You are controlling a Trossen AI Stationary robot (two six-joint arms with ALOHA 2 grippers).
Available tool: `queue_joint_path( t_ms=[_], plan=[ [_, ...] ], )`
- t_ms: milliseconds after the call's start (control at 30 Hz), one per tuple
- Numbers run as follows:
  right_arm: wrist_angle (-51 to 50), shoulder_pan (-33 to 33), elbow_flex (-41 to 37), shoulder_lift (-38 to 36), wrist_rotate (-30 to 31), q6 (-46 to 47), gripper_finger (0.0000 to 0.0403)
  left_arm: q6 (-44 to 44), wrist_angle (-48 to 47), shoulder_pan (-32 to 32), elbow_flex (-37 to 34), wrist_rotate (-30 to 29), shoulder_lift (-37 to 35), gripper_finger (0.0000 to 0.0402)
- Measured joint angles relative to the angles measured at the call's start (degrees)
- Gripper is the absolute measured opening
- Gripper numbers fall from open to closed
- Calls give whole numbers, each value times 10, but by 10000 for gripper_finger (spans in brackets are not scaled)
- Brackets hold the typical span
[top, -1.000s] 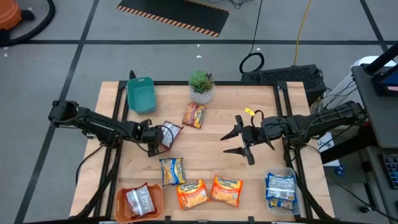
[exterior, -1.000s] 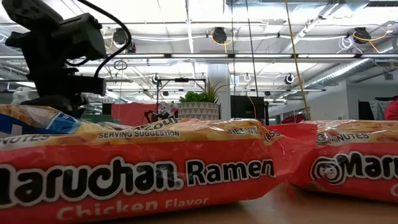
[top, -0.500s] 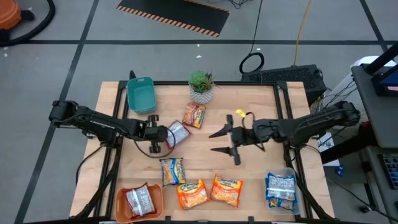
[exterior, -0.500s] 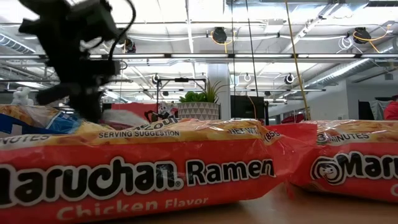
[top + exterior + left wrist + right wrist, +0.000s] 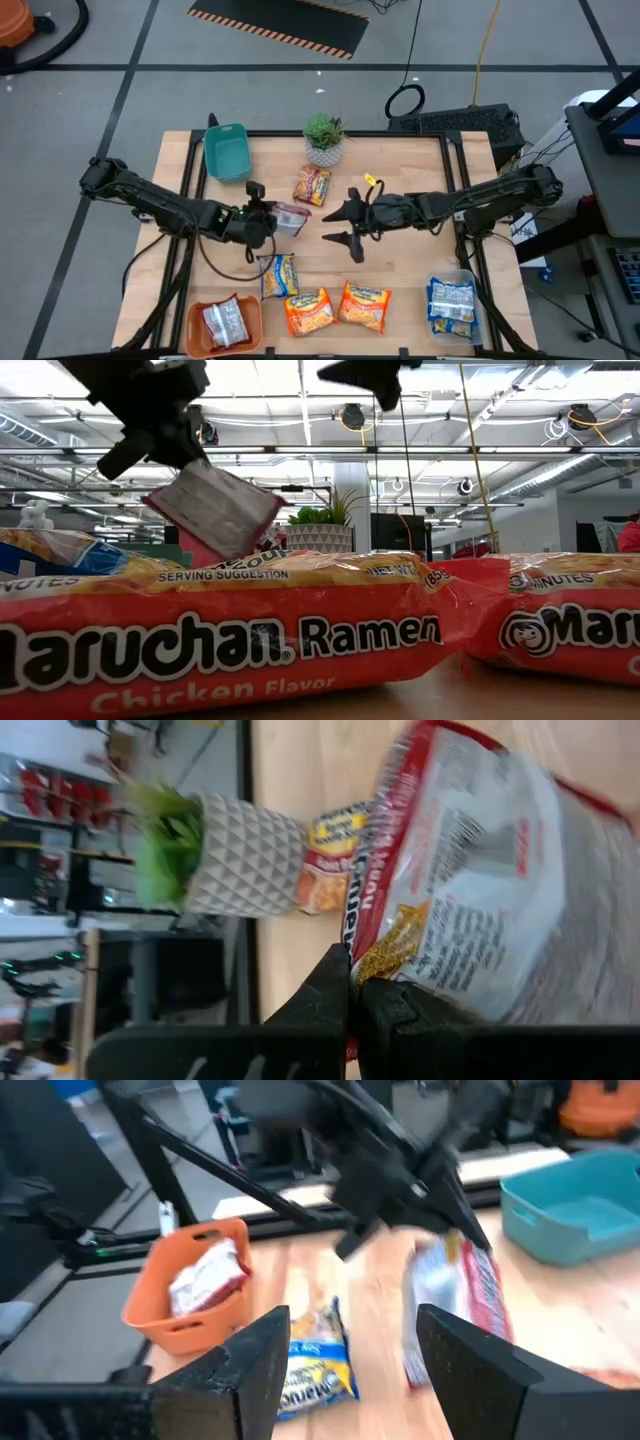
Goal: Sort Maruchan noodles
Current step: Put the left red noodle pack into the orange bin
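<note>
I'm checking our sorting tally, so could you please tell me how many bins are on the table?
3: a teal bin at the far left, an orange bin at the near left corner, and a clear bin at the near right corner.

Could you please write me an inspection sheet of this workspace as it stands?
Surface: wooden table, light boards, dark frame.
Job's things: silver-red packet held off the table; dark red packet near the plant; blue-and-yellow packet and two orange packets at the front; silver packet in the orange bin; blue packets in the clear bin.
Clutter: potted plant; teal bin, nothing seen inside.
Grippers: left gripper shut on the silver-red packet; right gripper open at mid-table.
Cables: black coil and yellow cord on the floor.
Surroundings: striped mat beyond the table.
</note>
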Motion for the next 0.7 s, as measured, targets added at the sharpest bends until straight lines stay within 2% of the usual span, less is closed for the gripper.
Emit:
queue_joint_path(
  t_ms=[167, 333, 500, 700],
  plan=[
    [0, -11, -1, 35, 24, 17, 225, 16, 1, -8, 13, -18, 0, 1],
    [2, -26, -1, 65, 28, 13, 274, 39, 18, -7, 22, -19, 0, 1],
    [0, -38, -1, 87, 30, -33, 319, 67, 56, -7, 22, -19, 0, 1],
    [3, -54, -1, 118, 26, -53, 334, 54, 73, -7, 22, -19, 0, 1]
  ],
)
